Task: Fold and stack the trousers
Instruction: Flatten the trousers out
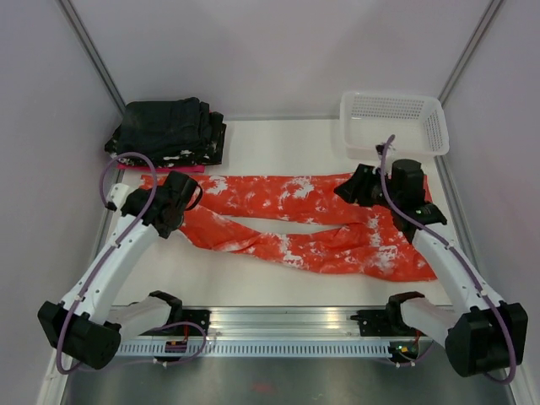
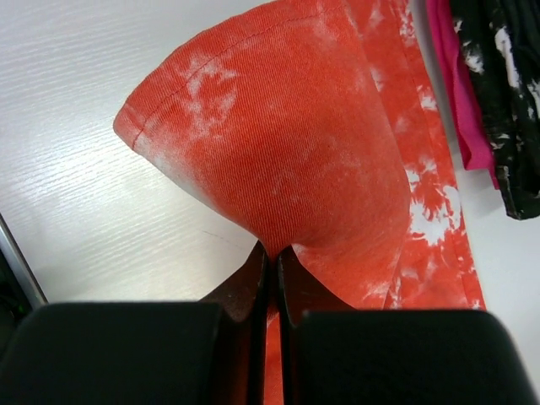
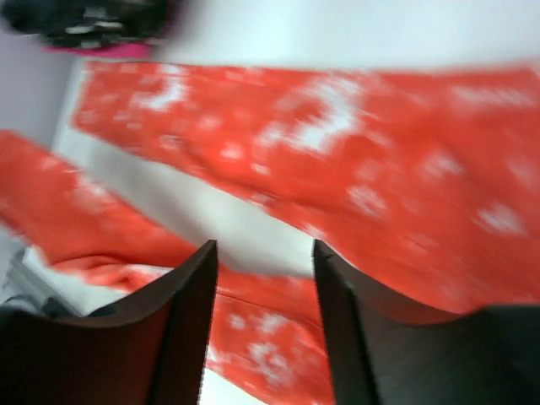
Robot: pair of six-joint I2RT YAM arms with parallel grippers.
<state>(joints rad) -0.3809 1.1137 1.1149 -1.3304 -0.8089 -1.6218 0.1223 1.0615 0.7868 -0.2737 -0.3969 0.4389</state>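
Orange-red cloth with white splotches, the trousers (image 1: 295, 224), lies spread across the white table (image 1: 278, 139), its two long legs running from one gripper to the other. The left gripper (image 1: 173, 207) has its jaws pinched tight on an edge of the cloth. In the left wrist view the fingers (image 2: 249, 287) meet with a fold of the trousers (image 2: 287, 143) squeezed between them, and the fabric rises from the jaws in a tented peak whose hemmed edge curves just beyond the tips. Further beyond those jaws and off to their right lie a strip of pink folded cloth (image 2: 460, 101) and a black garment pile (image 2: 506, 84) with white specks, both apart from the pinched fold. The right gripper (image 1: 354, 187) hangs over the other end of the trousers. Its wrist picture is blurred, yet the two fingers (image 3: 186, 321) stand clearly apart, with the trousers (image 3: 337, 152) showing through the gap and beyond the tips, and nothing visibly pinched between them. A white mesh basket (image 1: 392, 122) sits behind that gripper.
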